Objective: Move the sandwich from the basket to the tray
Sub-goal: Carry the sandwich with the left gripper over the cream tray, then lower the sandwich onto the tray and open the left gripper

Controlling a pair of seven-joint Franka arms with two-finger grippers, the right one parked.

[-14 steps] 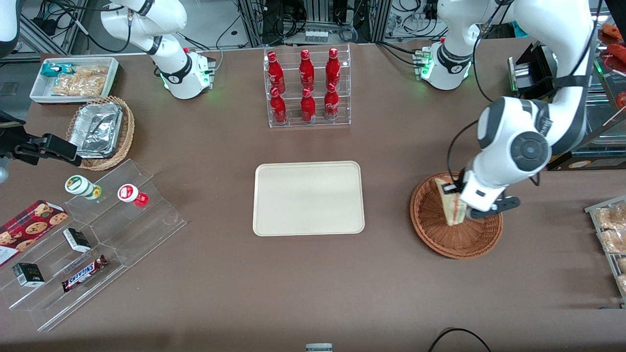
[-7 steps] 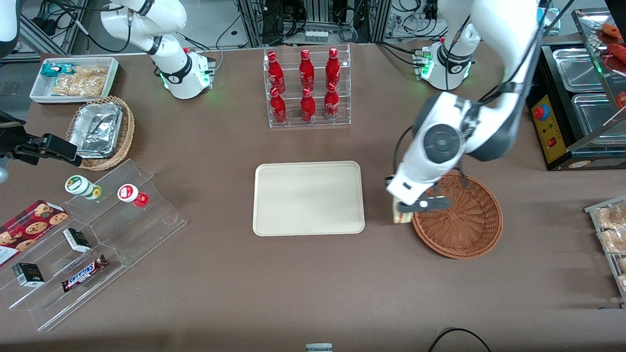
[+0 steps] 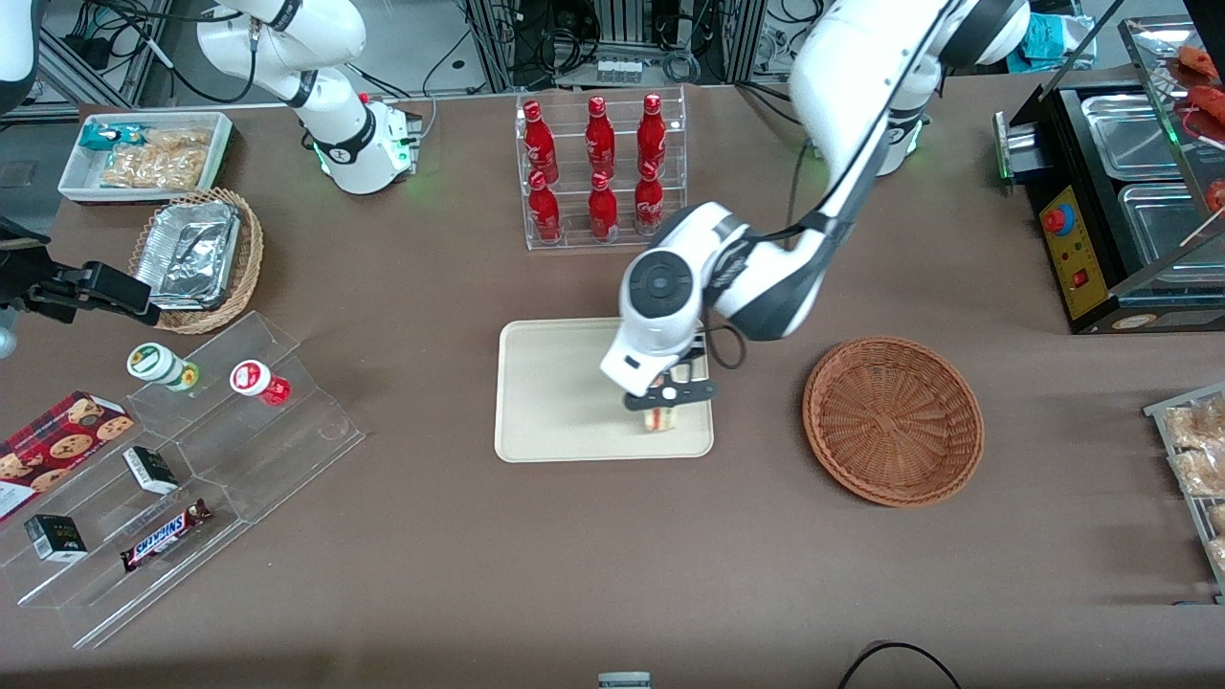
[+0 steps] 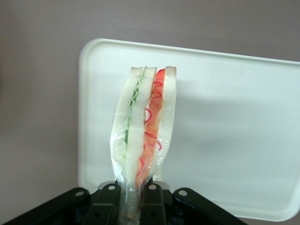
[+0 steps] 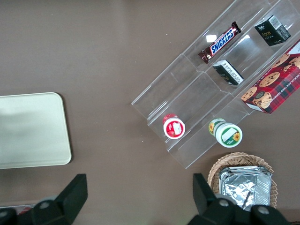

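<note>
- The tray (image 3: 565,392) lies under the pincer (image 3: 667,399), which hangs over its end nearest the basket.
- The basket (image 3: 893,419) sits well aside, toward the working arm's end.
- The sandwich (image 4: 143,136) is clamped upright in the pincer, above the tray.

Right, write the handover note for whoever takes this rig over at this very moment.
Gripper: shut on the sandwich, hanging over the tray, above the part of it nearest the basket.
Sandwich: held by one end between the fingers, filling edge showing in the wrist view; whether it touches the tray surface cannot be told.
Basket: nothing in it, standing on the table beside the tray, toward the working arm's end.
Done: sandwich is out of the basket and over the tray.
Left: lower it if needed, open the gripper, lift clear.
</note>
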